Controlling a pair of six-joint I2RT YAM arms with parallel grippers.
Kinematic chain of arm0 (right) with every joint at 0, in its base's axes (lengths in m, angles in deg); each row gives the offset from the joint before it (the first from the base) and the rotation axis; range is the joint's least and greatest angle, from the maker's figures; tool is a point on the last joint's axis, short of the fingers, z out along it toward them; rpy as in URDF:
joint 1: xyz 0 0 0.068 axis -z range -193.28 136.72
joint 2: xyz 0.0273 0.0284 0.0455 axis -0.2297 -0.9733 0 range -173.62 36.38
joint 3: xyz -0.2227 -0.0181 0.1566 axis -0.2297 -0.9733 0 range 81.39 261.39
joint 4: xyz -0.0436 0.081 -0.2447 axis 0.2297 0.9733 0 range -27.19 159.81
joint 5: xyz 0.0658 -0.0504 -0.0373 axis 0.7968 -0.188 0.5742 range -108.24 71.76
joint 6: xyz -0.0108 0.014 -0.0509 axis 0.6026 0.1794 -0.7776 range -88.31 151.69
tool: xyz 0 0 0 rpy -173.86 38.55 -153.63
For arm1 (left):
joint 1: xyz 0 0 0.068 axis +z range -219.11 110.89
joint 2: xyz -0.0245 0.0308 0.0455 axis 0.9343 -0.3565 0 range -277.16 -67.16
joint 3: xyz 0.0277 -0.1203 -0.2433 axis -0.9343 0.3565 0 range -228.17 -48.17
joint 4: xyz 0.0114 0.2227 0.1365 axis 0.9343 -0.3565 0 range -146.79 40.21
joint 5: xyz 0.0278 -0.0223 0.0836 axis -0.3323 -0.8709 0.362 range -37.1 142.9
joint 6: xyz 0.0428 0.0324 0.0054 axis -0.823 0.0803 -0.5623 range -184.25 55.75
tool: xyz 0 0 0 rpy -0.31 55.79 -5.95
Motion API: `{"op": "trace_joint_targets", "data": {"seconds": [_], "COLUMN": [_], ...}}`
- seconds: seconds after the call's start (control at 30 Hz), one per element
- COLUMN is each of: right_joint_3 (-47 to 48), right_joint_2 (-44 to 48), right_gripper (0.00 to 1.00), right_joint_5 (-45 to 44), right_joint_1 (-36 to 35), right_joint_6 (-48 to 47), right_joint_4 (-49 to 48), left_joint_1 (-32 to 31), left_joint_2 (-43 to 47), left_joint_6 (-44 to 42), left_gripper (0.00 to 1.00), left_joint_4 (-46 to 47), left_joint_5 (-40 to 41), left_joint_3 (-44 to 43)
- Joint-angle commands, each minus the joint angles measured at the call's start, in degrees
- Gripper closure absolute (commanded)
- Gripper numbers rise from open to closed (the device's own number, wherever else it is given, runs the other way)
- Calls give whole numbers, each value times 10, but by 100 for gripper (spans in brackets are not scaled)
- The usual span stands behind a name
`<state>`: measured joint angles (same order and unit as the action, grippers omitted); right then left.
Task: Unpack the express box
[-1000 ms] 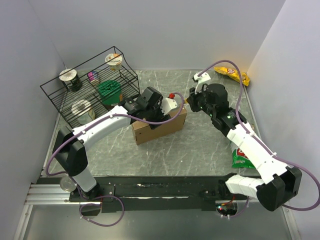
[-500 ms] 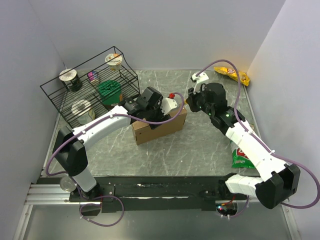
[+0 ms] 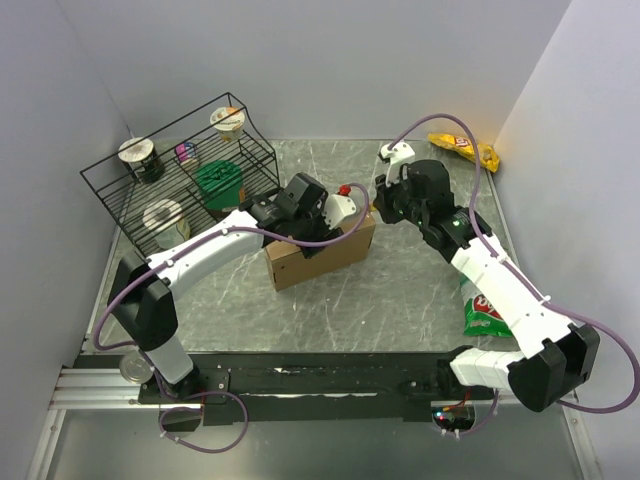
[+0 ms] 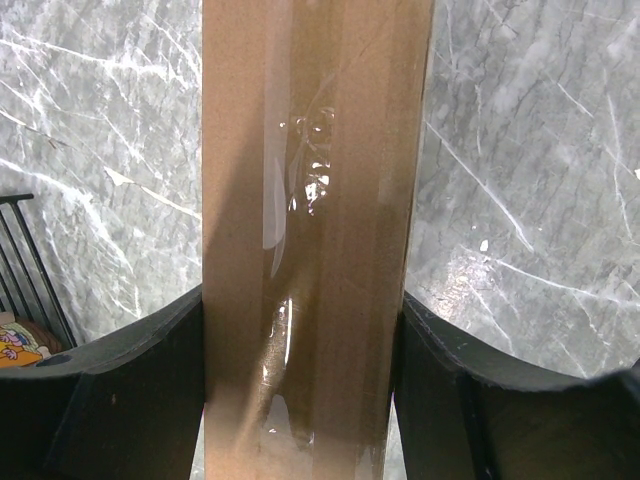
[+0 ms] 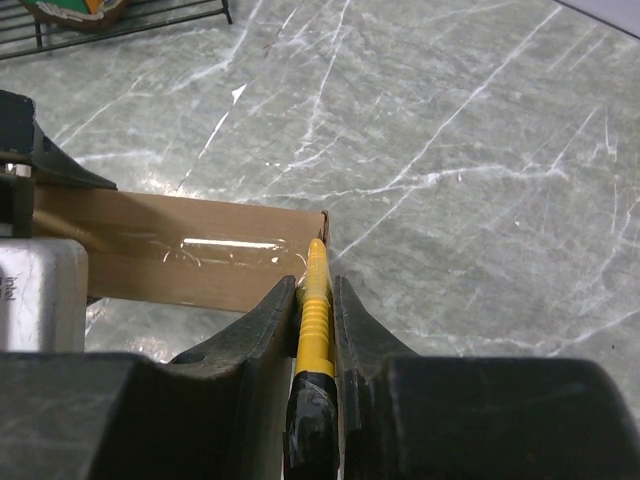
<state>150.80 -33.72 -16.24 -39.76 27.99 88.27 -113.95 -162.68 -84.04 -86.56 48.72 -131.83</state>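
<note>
The express box (image 3: 312, 262), a plain brown carton with clear tape along its seam, lies mid-table. My left gripper (image 3: 315, 238) comes down on it from above. In the left wrist view its black fingers (image 4: 150, 390) press against both long sides of the box (image 4: 315, 150), so my left gripper (image 4: 300, 400) is shut on it. My right gripper (image 3: 383, 205) hovers at the box's right end. It (image 5: 315, 285) is shut on a yellow ribbed cutter (image 5: 315, 310) with a black taped grip. The cutter's tip touches the box's (image 5: 180, 262) top corner at the tape's end.
A black wire rack (image 3: 180, 180) with cups and a green tub stands at the back left. A yellow snack bag (image 3: 462, 148) lies in the far right corner, a green bag (image 3: 482, 312) under the right arm, and a can (image 3: 133, 368) near the left base.
My right wrist has shifted slightly left and away, towards the box's right end, still holding the cutter. The left arm and the box have stayed put.
</note>
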Motion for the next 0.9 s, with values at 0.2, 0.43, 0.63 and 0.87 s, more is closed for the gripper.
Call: {"op": "trace_joint_targets", "data": {"seconds": [0.2,0.43,0.63,0.87], "right_joint_3": [35,31,59,122], "right_joint_2": [11,21,41,53], "right_gripper": [100,100,100,100], "right_joint_5": [38,33,26,14], "right_joint_1": [-5,-4,-3,25], "right_joint_6": [-4,-22,-23,-16], "right_joint_4": [109,139,186,133], "left_joint_1": [0,1,2,1], "left_joint_2": [-38,-38,-35,-32], "left_joint_6": [49,49,48,12], "left_gripper": [38,38,37,22], "left_joint_4": [-24,-22,-21,-41], "left_joint_5": [-8,-6,-10,-92], "left_joint_3": [-6,-3,-1,-33]}}
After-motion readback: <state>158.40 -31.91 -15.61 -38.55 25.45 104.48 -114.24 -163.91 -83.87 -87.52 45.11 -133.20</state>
